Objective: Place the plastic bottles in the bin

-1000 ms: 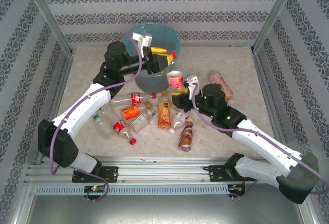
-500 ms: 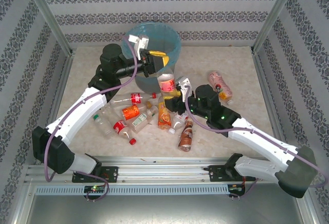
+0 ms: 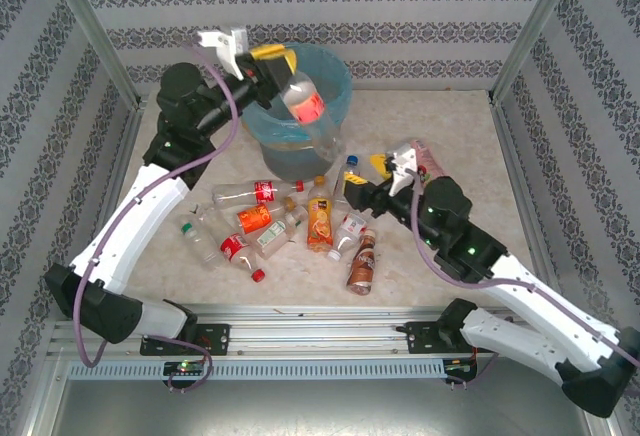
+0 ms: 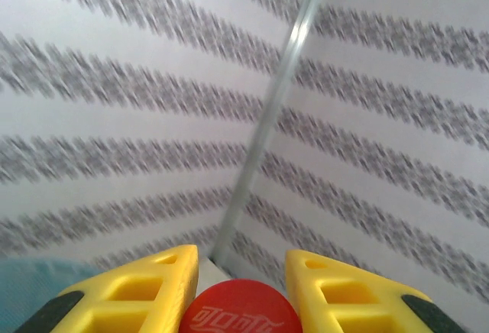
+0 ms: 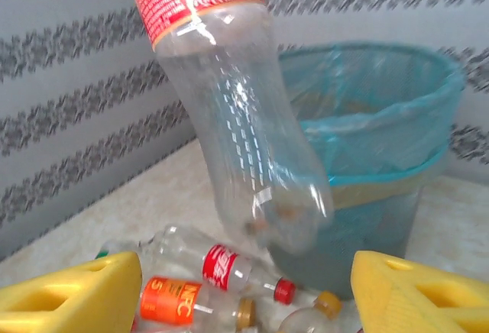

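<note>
My left gripper (image 3: 275,56) clenches the red cap (image 4: 241,314) of a red-labelled bottle (image 3: 303,104), tilted, close by the bin (image 3: 338,74); my right gripper (image 3: 372,171) gapes empty near the loose bottles (image 3: 262,218).

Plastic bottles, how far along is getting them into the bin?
Done: no bottle discernible inside the bin. In hand: the left tool is shut on a red-label bottle by its cap, raised at the rim. Left: the pile of bottles before the bin, plus a pink-label bottle by the right arm.
</note>
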Robot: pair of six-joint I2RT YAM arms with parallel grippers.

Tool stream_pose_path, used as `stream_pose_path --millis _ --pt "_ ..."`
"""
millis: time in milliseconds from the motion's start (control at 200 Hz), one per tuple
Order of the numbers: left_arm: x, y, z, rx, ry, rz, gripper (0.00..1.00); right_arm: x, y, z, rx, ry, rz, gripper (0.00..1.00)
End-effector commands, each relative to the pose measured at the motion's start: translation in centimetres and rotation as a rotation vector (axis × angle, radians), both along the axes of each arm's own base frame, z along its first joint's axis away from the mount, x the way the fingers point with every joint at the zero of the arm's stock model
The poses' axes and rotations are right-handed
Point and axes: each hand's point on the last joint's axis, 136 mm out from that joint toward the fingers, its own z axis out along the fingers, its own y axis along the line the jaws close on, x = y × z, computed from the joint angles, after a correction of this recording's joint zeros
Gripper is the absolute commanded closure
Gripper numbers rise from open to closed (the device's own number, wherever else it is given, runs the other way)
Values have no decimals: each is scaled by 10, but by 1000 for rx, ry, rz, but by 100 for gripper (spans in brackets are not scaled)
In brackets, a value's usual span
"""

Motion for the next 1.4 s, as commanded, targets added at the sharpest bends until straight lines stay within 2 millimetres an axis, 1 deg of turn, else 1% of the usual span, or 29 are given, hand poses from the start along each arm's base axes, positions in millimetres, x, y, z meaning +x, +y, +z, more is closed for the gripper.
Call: stream_pose_path --millis 0,65,135,230,290,385,455,555,625,769,949,1069,1204,1394 --pt "16 35 46 -20 -162 192 100 4 -22 -10 13 7 -118 30" --pt "38 41 47 8 -162 248 100 2 -30 -14 14 5 -146 32" --pt "64 47 41 28 -163 308 100 1 -36 -17 15 7 -169 32" --pt "98 52 28 60 -162 373 100 0 -42 -19 20 14 -188 34" --pt "116 50 17 92 -159 392 100 -1 -43 -19 17 13 -189 33" --pt "139 45 -1 110 -137 402 100 -2 -46 -19 15 17 -195 34" --pt "152 37 -17 117 -110 375 100 -2 -48 -21 15 23 -208 34" --pt "170 20 -48 159 -50 302 100 0 -52 -26 20 39 -234 34" --pt "180 14 -73 175 1 279 100 1 -54 -29 27 51 -247 34" --pt "191 1 -113 219 69 223 100 2 -56 -36 30 76 -258 34" --pt "192 -18 -156 277 99 114 100 3 -59 -46 35 107 -281 34" --pt "196 -20 -182 319 105 107 100 6 -61 -52 36 124 -297 33" --pt "201 -12 -194 361 110 161 100 8 -61 -55 32 136 -309 33" --pt "206 -14 -210 417 125 155 100 14 -59 -56 32 146 -312 32"
